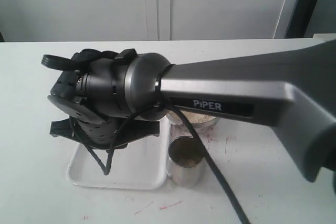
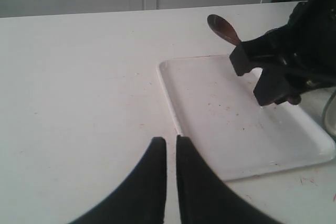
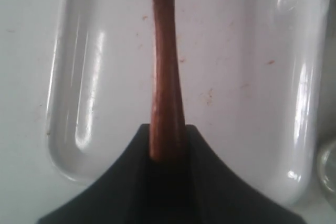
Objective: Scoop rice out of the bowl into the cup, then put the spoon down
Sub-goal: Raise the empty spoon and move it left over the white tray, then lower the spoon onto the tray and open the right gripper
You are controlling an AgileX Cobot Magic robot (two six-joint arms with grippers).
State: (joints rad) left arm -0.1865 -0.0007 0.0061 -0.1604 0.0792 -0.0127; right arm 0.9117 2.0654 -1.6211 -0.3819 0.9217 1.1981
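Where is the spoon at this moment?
The spoon is clamped in the right hand, held over the white tray, which lies just left of the cup in the exterior view.

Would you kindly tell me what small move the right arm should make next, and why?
Probably lower the spoon onto the white tray, then open: the right gripper holds its handle over the tray, and the cup seems to hold rice already.

My right arm (image 1: 236, 82) is a smooth grey shell with white PIPER lettering (image 1: 207, 105), black cable (image 1: 210, 166) dangling right below the lettering; left gripper (image 2: 170, 140) is just curved black fingers (image 2: 149, 182).
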